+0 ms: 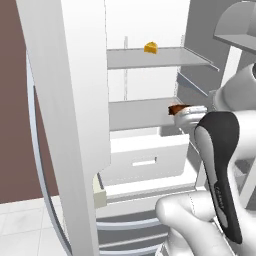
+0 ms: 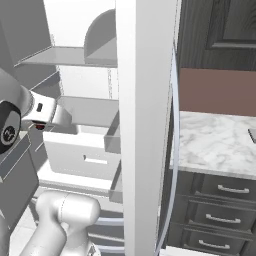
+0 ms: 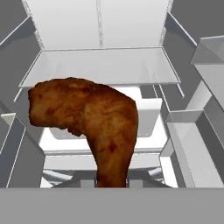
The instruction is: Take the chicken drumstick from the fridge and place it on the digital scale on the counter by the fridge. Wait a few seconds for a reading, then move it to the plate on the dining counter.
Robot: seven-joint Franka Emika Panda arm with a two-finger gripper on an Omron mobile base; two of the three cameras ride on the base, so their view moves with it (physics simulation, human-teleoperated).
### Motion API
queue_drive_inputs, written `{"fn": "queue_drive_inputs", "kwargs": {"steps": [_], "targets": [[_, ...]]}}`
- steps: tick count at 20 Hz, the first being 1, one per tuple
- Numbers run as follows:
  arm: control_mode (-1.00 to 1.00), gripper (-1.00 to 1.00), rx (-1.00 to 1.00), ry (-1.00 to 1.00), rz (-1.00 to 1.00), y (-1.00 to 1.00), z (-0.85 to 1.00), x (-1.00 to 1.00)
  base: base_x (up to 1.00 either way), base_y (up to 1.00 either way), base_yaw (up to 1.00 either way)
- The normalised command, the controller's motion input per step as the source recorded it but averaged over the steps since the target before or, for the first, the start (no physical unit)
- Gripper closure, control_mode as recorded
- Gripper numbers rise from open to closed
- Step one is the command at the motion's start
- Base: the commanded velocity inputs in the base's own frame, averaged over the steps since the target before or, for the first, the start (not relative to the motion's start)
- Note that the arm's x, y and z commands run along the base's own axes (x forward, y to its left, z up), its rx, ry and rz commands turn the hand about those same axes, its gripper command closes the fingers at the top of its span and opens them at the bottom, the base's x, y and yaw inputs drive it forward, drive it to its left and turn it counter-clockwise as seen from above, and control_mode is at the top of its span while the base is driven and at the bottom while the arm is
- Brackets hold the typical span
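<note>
- Brown chicken drumstick [image 3: 94, 124] is up close in the hand view, thin end down, thick end up.
- Fingers are clamped on the drumstick's thin end.
- It hangs in the open white fridge [image 1: 150, 165], in front of the middle shelf [image 1: 140, 112].
- Yellow cheese wedge [image 1: 151, 48] sits on the shelf above.

Chicken drumstick [image 3: 89, 118]: rough, mottled reddish-brown roasted skin, slightly glossy.
Fridge [image 1: 145, 117]: smooth matt white plastic-like shelves and drawers beyond the gripper.
Counter [image 2: 215, 142]: polished grey-veined marble.
Cabinets [image 2: 220, 30]: dark wood grain.
Cheese wedge [image 1: 151, 48]: smooth yellow-orange.
</note>
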Motion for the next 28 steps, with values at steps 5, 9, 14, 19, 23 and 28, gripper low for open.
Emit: {"fn": "queue_drive_inputs", "kwargs": {"steps": [5, 9, 14, 19, 23, 28], "targets": [[-1.0, 1.0, 0.03, 0.0, -0.11, -0.03, -0.06, -0.15, 0.0, 0.0, 0.0], [-1.0, 1.0, 0.1, 0.0, 0.0, -0.27, 0.0, -0.46, 0.0, 0.0, 0.0], [-1.0, 1.0, 0.04, 0.0, 0.0, -0.15, 0.0, -0.23, 0.0, 0.0, 0.0], [-1.0, 1.0, 0.0, 0.0, 0.0, 0.0, 0.0, 0.0, 0.0, 0.0, 0.0], [-1.0, 1.0, 0.0, 0.0, 0.0, 0.0, 0.0, -0.01, 0.0, 0.0, 0.0], [1.0, 1.0, 0.0, 0.0, 0.0, 0.0, 0.0, -0.19, -0.34, -0.05, 0.0]]}}
